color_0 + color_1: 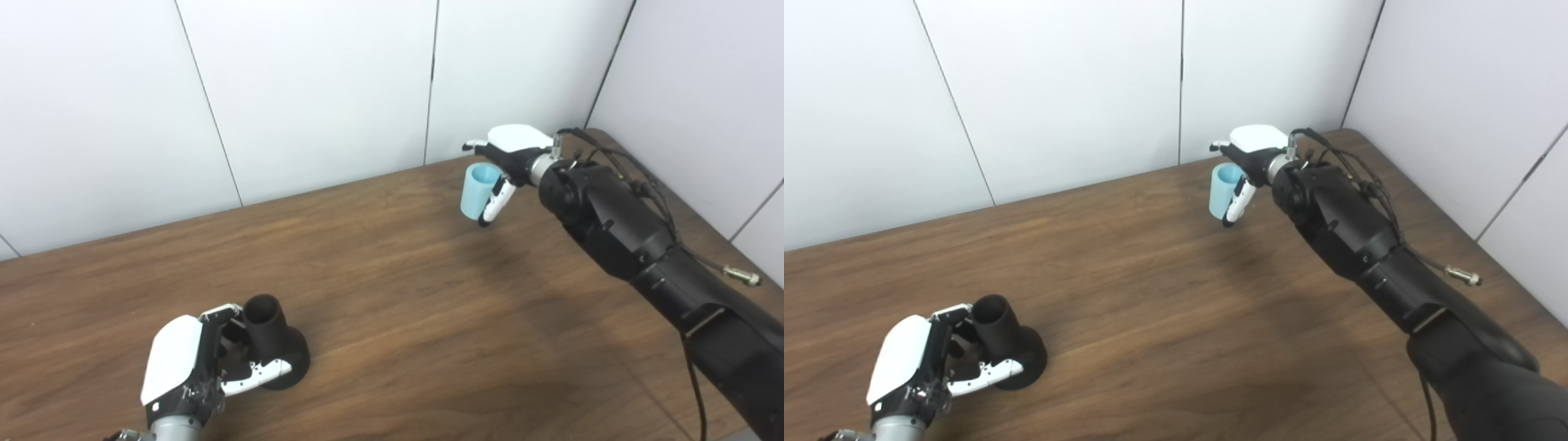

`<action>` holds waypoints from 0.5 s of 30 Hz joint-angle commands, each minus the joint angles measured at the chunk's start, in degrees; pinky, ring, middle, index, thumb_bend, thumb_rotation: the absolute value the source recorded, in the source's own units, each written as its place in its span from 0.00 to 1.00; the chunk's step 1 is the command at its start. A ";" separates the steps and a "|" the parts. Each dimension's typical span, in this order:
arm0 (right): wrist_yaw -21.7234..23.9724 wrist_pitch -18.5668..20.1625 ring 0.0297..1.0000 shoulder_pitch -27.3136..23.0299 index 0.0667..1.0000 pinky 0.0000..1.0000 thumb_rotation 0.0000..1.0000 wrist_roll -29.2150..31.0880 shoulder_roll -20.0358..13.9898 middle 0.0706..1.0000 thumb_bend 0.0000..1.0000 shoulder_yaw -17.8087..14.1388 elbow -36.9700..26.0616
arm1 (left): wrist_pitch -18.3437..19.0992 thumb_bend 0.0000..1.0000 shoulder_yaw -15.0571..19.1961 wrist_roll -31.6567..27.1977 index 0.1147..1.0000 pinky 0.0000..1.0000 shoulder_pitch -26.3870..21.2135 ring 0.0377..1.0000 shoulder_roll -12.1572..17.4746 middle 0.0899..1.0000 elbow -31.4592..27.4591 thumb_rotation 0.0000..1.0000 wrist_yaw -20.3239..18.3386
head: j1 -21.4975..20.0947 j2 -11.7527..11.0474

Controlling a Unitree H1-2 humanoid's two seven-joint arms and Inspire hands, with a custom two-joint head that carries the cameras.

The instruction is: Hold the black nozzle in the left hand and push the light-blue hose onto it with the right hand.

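The matte black flared plastic nozzle point(272, 343) stood at lower left on the brown wooden table point(429, 318), the left hand point(196, 361) clasped round its neck. At upper right, the right hand point(505, 165) was open at the short light-blue hose point(476, 191). Well apart, their openings might misalign, and a skewed push could tip the nozzle.

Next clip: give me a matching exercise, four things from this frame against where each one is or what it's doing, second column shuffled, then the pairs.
Things:
1. black nozzle
2. light-blue hose
3. left hand
4. right hand

States:
A. far side of the table, fingers open at the light-blue piece
B. short open tube, standing upright near the back wall
C. near edge, fingers and thumb around a dark neck
D. wide base on the wood, open mouth up

Pairs: 1-D, 2-B, 3-C, 4-A
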 commanded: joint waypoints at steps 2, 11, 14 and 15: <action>-1.22 -0.83 0.91 -2.93 0.86 0.99 0.24 0.27 -1.23 0.84 1.00 -1.19 0.15 | 0.85 0.52 -0.55 1.38 0.43 0.47 0.61 0.56 0.00 0.42 -0.12 0.00 -0.94 | 0.33 0.17; -1.74 -0.89 0.93 -2.32 0.83 0.96 0.24 1.56 -1.08 0.82 1.00 -1.68 1.76 | 1.12 0.52 -1.14 3.00 0.44 0.49 0.66 0.56 -0.14 0.41 -0.38 0.00 -1.15 | 0.81 0.33; -2.08 -1.03 0.93 -2.42 0.83 0.96 0.23 1.33 -1.05 0.83 0.98 -1.42 2.39 | 0.87 0.52 -0.90 2.73 0.43 0.49 0.67 0.56 -0.18 0.42 -0.29 0.00 -1.17 | 0.81 0.42; -2.26 -1.02 0.92 -2.41 0.82 0.95 0.23 1.30 -1.01 0.82 0.98 -1.44 2.52 | 0.85 0.52 -0.85 2.66 0.44 0.50 0.67 0.56 -0.19 0.41 -0.31 0.00 -1.19 | 0.80 0.41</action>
